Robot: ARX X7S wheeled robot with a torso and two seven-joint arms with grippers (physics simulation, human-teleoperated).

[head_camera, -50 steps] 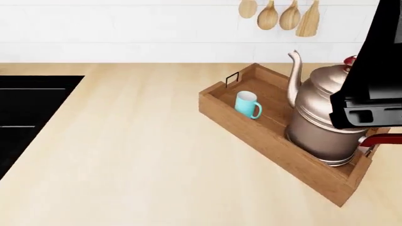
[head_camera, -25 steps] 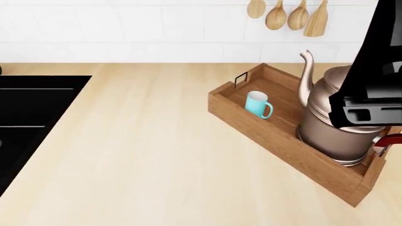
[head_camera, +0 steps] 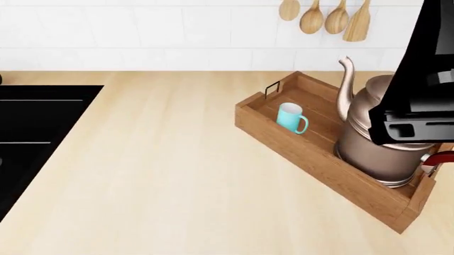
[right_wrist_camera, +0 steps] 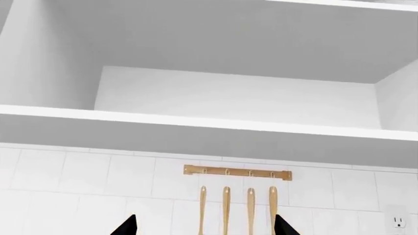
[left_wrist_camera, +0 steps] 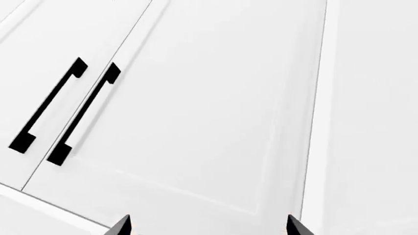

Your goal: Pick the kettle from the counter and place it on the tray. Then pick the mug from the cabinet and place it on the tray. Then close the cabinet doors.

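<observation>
Head view showed the kettle (head_camera: 379, 135) standing upright at the near end of the tray (head_camera: 312, 154) and the mug (head_camera: 291, 117) upright further along the same tray, the two apart, the tray lying askew on the tabletop (head_camera: 163, 175). Both placing steps looked done, so closing the cabinet was what remained. Right wrist view looked into an open cabinet (right_wrist_camera: 228, 93), its shelf bare, above a rack of wooden spoons (right_wrist_camera: 236, 203); the right hand (right_wrist_camera: 203, 226) was open, its two tips spread and holding nothing. Left wrist view faced shut cabinet doors (left_wrist_camera: 216, 112) with paired black handles (left_wrist_camera: 65, 112); the left hand (left_wrist_camera: 207, 226) was likewise open and empty. Of the doors that belonged to the open cabinet only one was visible, at the right of the left wrist view, so a swing toward them could miss or catch an edge. The dark right arm (head_camera: 418, 79) hung across the kettle in the head view, and lowering it carelessly could knock the tall kettle over.
</observation>
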